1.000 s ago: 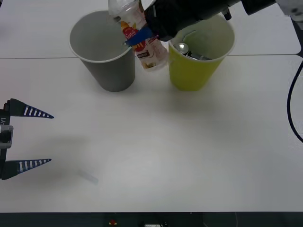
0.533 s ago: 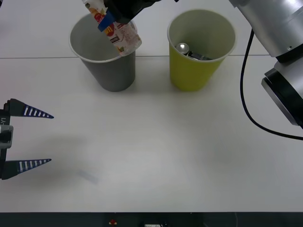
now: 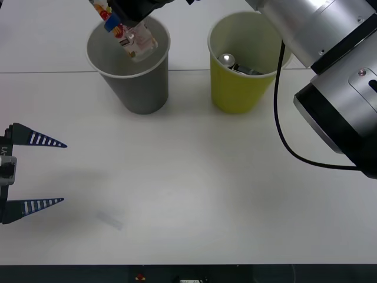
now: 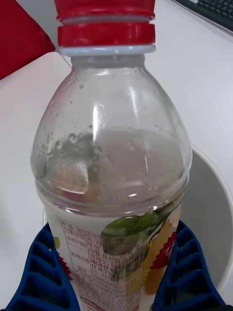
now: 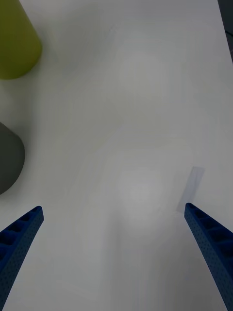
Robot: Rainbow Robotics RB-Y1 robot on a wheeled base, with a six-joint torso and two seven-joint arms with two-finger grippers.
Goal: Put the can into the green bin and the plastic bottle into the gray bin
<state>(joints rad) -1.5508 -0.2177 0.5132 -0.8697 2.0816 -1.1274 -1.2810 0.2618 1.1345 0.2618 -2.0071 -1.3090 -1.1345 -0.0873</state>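
Note:
My right gripper [image 3: 121, 23] is shut on the plastic bottle [image 3: 134, 40], a clear one with a red cap and an orange-and-white label, held tilted over the mouth of the gray bin [image 3: 131, 82]. In the right wrist view the plastic bottle [image 4: 112, 165] stands between the blue fingers [image 4: 44, 277], with the gray bin's pale rim [image 4: 213, 175] behind it. The can [image 3: 227, 59], silver-topped, lies inside the green bin [image 3: 244, 88]. At the table's left edge my left gripper [image 3: 35, 172] hangs open, far from both bins.
A small strip of clear tape [image 3: 110, 219] lies on the white table [image 3: 194, 177] near the left gripper. The right arm's silver housing [image 3: 336, 76] and black cable [image 3: 283, 130] reach over the table's right side. A seam [image 3: 35, 72] runs across the table behind the bins.
My right gripper has carried the bottle leftward from between the two bins to above the gray bin's opening. The left arm has stayed still.

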